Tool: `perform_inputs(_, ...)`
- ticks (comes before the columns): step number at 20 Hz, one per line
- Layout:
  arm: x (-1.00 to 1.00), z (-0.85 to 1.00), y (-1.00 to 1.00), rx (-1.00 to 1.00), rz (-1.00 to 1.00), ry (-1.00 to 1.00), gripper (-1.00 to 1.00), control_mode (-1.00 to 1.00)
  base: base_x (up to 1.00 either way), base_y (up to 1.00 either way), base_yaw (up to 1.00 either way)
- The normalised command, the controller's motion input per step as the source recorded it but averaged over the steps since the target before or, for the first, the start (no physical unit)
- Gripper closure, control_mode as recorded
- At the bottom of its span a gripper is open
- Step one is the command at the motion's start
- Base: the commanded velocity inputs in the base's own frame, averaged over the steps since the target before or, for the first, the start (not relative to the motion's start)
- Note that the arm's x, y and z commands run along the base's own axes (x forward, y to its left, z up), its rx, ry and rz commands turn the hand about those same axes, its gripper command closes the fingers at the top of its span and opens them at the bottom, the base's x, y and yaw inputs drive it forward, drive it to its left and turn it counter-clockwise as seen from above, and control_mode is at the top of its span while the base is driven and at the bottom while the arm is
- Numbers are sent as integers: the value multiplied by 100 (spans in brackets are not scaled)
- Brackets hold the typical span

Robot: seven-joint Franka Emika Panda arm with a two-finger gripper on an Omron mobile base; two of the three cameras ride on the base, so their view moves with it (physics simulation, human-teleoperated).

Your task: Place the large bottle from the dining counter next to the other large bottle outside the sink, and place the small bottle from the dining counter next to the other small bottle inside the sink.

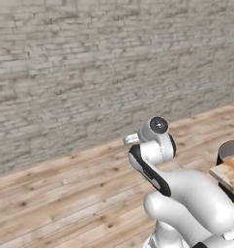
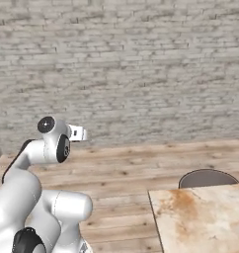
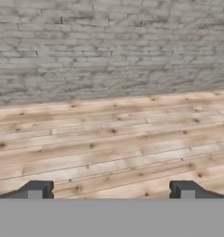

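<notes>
Hand view gives me bare plank floor (image 3: 114, 148) running up to a grey brick wall (image 3: 112, 46), with my hand (image 3: 111, 190) spread wide and nothing between its tips. From the base cameras the arm is folded up close to the body, hand pointing out toward that wall.

The dining tabletop (image 2: 205, 217) sits at the lower right in the right base view, a beige marble corner with orange veining, and the same corner just clips the right edge of the left base view (image 1: 230, 175). A dark round seat (image 2: 206, 178) stands just behind it. The part of the tabletop I can see carries no bottle, so I cannot tell where the large or small bottle stands; the sink is somewhere outside what I'm looking at.

As I judge it, the task is at its start: nothing is held. My worry is driving the base with that corner so near on my right; a careless turn could knock the base or elbow into the tabletop or the seat. I'd also risk picking the wrong bottle if I reach before the cameras frame them properly.
</notes>
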Motion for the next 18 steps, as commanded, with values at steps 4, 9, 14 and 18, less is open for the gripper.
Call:
perform_inputs(4, 0, 0, 0, 0, 0, 0, -100, 100, 59, 18, -45)
perform_inputs(9, 0, 0, 0, 0, 0, 0, -100, 100, 60, 20, -45)
perform_inputs(14, 0, 0, 0, 0, 0, 0, -100, 100, 63, 20, -45)
perform_inputs(18, 0, 0, 0, 0, 0, 0, -100, 100, 60, 21, -45)
